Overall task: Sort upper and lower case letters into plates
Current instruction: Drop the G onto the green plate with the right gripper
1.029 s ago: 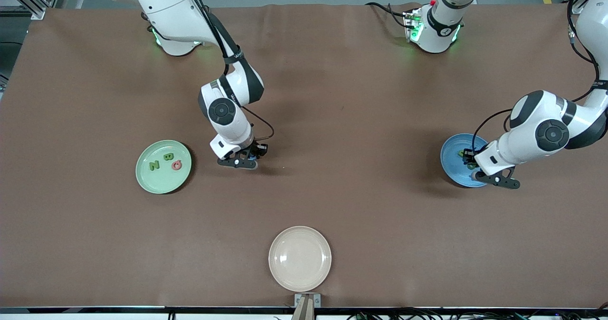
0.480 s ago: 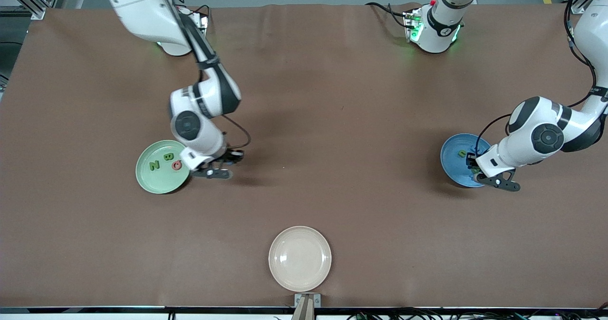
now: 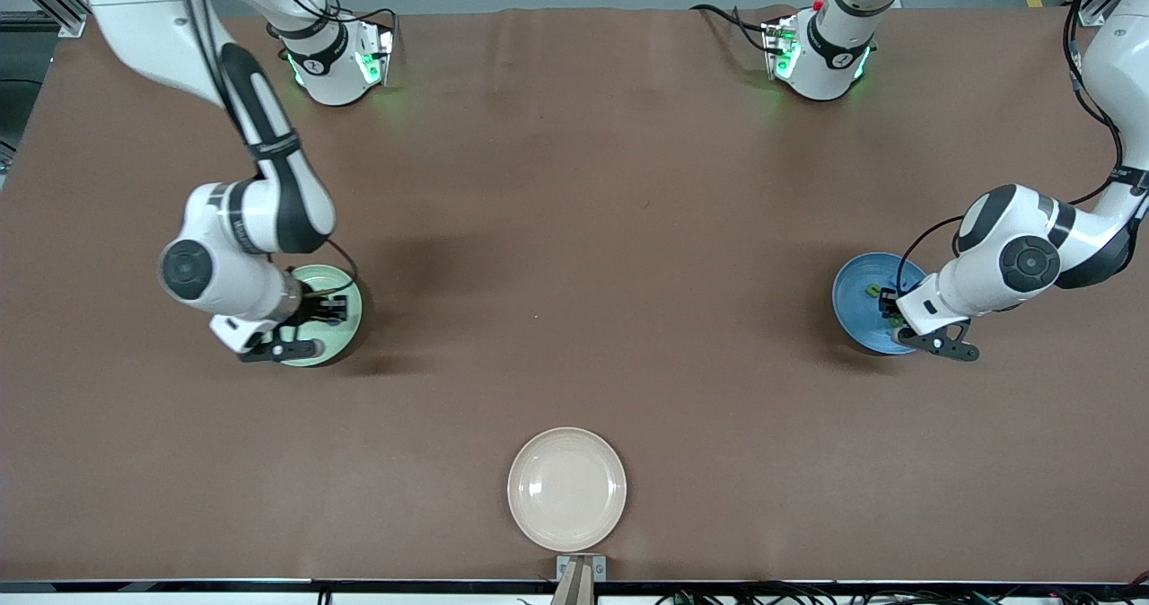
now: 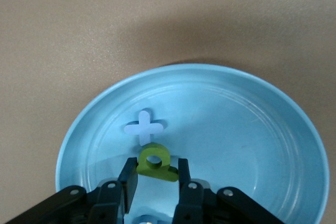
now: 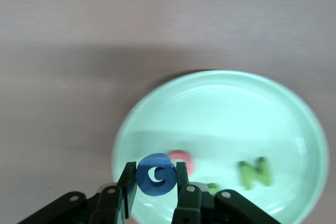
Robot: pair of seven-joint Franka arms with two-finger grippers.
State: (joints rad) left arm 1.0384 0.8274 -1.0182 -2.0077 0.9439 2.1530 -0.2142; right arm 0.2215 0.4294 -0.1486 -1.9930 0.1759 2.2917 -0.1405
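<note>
While both arms were at their plates, the right pincer (image 5: 156,190) was clenched on a blue letter (image 5: 156,175), seemingly a capital G, and hung over the mint green plate (image 5: 236,108) at the right arm's end of the surface (image 3: 574,255)
Contents of that plate, per the right wrist view: a pinkish red letter (image 5: 181,158) just beside the held piece, a green N (image 5: 255,172), and a further green piece (image 5: 212,187) mostly hidden by the pincer

The left pincer (image 4: 156,184) was grasping a green lower-case letter (image 4: 156,162), likely a p, low over the sky blue plate (image 4: 252,108) at the left arm's end of the surface; whether the piece already touched the plate could not be told
Contents there: a pale blue plus-shaped piece (image 4: 144,127), just beside the held letter

A cream-beige plate (image 3: 566,488) lay nearest the front camera, with nothing seen on it

Step in hand, by judgement: delivery on both sides, capitals to mint green, lower case to sky blue
The next move calls for each pincer to lower over a bare patch of its plate, release, then lift straight up so neighbouring pieces are not nudged
</note>
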